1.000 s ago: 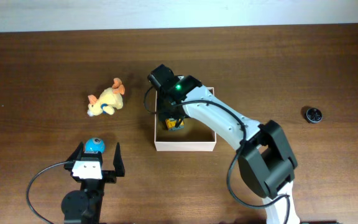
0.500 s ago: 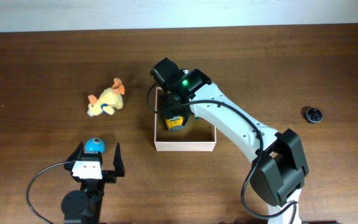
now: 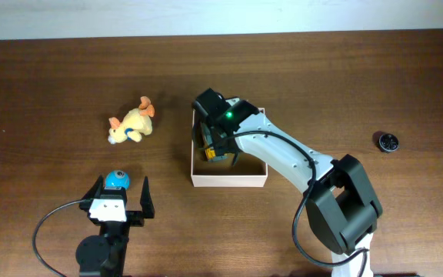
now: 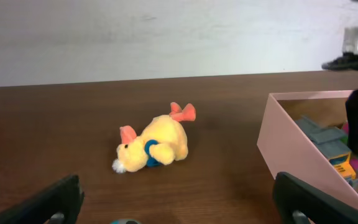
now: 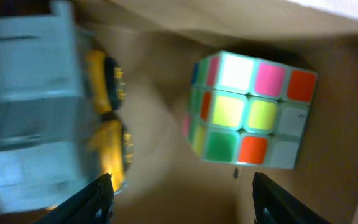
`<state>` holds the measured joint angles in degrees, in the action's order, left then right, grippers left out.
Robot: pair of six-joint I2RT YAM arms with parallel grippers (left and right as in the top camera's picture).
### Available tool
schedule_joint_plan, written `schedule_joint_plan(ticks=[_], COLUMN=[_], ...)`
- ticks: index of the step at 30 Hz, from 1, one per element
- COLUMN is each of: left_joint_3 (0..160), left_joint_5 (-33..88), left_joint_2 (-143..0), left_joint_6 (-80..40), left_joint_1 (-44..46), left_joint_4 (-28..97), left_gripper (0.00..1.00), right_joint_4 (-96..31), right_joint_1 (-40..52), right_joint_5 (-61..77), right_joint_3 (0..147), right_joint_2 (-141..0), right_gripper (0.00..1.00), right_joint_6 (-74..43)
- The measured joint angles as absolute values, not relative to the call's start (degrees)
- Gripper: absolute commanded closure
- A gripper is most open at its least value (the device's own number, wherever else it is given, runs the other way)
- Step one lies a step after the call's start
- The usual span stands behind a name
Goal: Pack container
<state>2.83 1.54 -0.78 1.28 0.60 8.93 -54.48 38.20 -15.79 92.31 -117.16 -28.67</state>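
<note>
The container (image 3: 229,181), a shallow white-walled box with a tan inside, stands mid-table. In it lie a grey toy truck (image 5: 36,112) with yellow wheels and a colourful puzzle cube (image 5: 247,112). My right gripper (image 3: 215,141) hangs low inside the box; in the right wrist view its jaws (image 5: 188,199) are open over bare cardboard between truck and cube, holding nothing. My left gripper (image 3: 119,196) rests open at the front left, and a small blue ball toy (image 3: 116,180) lies just ahead of it. In the left wrist view the container's wall (image 4: 291,149) shows at the right.
A yellow plush duck (image 3: 131,125) lies on the wood left of the container, also in the left wrist view as the duck (image 4: 154,146). A small black round object (image 3: 389,141) sits far right. The right arm arches over the container's right side.
The right wrist has shifted a little to the right over the container, and its jaws have narrowed slightly. The truck stays in the box. The left arm has not moved.
</note>
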Motion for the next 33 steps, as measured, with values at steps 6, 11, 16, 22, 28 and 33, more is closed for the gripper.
schedule_joint_plan(ticks=[6,11,16,22,28,33], left_joint_3=[2.8,2.8,2.8,2.8,2.8,2.8], left_joint_5=[1.5,1.5,1.5,1.5,1.5,1.5], left_joint_2=[-0.8,-0.8,-0.8,-0.8,-0.8,-0.8], left_joint_6=[1.3,1.3,1.3,1.3,1.3,1.3], left_joint_1=[0.6,0.6,0.6,0.6,0.6,0.6], left_joint_4=[8.9,8.9,8.9,8.9,8.9,8.9], left_gripper=[0.01,0.01,0.01,0.01,0.01,0.01], right_joint_4=[-52.6,-50.8,-48.7,-48.2,-47.9,-48.2], right_joint_1=[35.7,35.2,35.2,35.2,35.2,35.2], right_joint_5=[-15.9,-15.8,-14.9,-13.4,-11.4,-11.2], right_joint_3=[89.9,89.6,89.6,89.6,89.6,89.6], right_joint_2=[-117.2,-117.2,-117.2,-117.0,-116.7,-116.7], right_gripper=[0.34,0.34,0.35,0.35,0.35,0.35], right_joint_6=[-28.6,-28.3,-27.8,-27.2,-26.9,-26.9])
